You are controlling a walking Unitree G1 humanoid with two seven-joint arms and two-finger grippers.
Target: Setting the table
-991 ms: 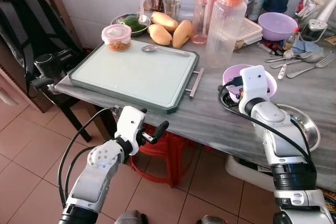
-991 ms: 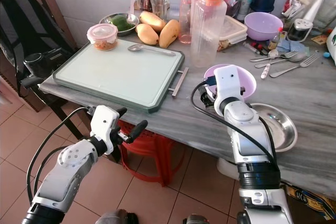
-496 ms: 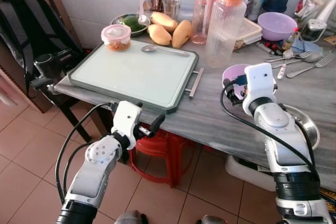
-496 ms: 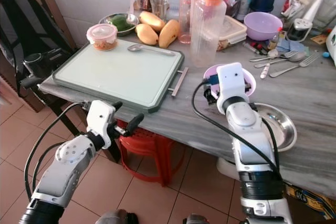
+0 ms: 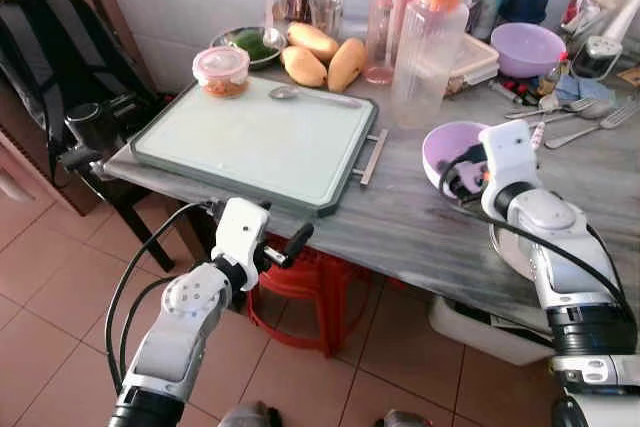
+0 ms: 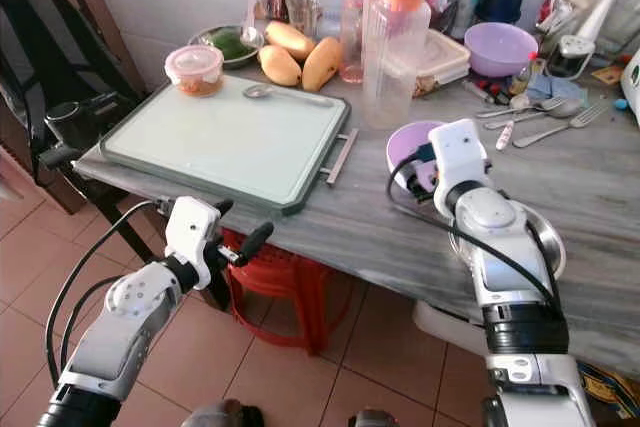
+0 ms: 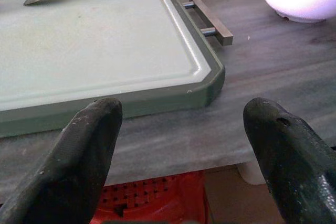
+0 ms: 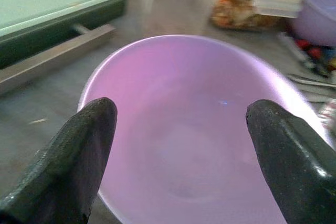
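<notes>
Judging by the layout, the setting is barely begun: the tray (image 5: 255, 137) holds only a spoon (image 5: 312, 95) and a lidded container (image 5: 221, 69). At three o'clock of it, the purple bowl (image 5: 447, 152) is framed, ungrasped, by the spread-fingered right gripper (image 8: 178, 140). The left gripper (image 7: 178, 145), also spread, is held just in front of the table's edge.

Right tool (image 8: 181, 145) spread wide above the pink bowl (image 8: 199, 129), one black finger (image 8: 68, 166) either side. Bowl sits on grey tabletop (image 8: 47, 103). Green tray's (image 8: 52, 9) corner and bar handle (image 8: 52, 59) beyond.
</notes>
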